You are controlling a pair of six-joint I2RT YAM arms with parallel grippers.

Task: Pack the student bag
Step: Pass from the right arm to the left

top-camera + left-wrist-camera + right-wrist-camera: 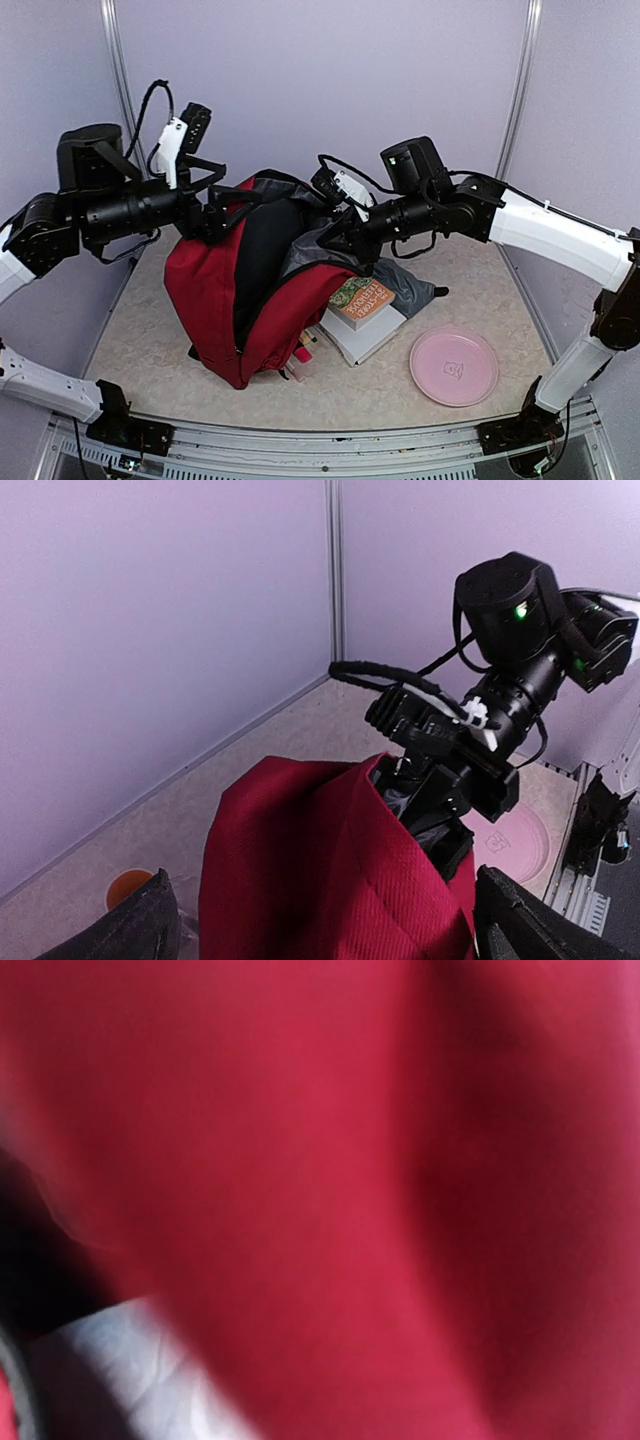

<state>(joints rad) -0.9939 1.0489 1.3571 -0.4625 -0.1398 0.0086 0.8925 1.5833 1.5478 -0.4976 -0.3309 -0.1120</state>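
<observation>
Red student bag (210,300) upright on bench (140,340), btwn both hands. L hand (212,218) released, fingers (135,925) spread wide either side of top fabric. R hand (338,240) clenched on opening edge, fabric tented up at it. R wrist view: mostly red blur.

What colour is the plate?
The plate is pink; the top view shows it best.
</observation>
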